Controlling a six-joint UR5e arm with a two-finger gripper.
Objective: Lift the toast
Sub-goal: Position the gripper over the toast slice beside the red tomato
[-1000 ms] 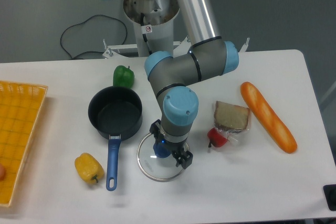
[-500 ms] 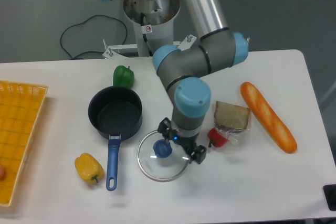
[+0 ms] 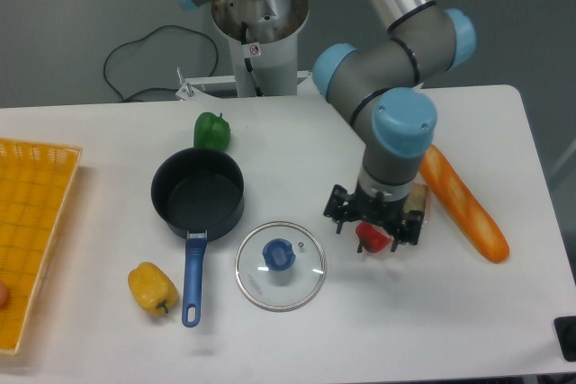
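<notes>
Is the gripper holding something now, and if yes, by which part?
Nothing visibly held. The gripper hovers over the wrapped tan toast slice and small red pepper; its fingers are open.

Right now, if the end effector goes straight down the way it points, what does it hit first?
Probably the small red object directly below the end effector, or the toast, which the arm mostly hides. From this one view I cannot tell which lies in line, nor how high it hangs.

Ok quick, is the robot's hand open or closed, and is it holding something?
End effector: looks open and holds nothing, hovering over the toast and a small red thing.
</notes>
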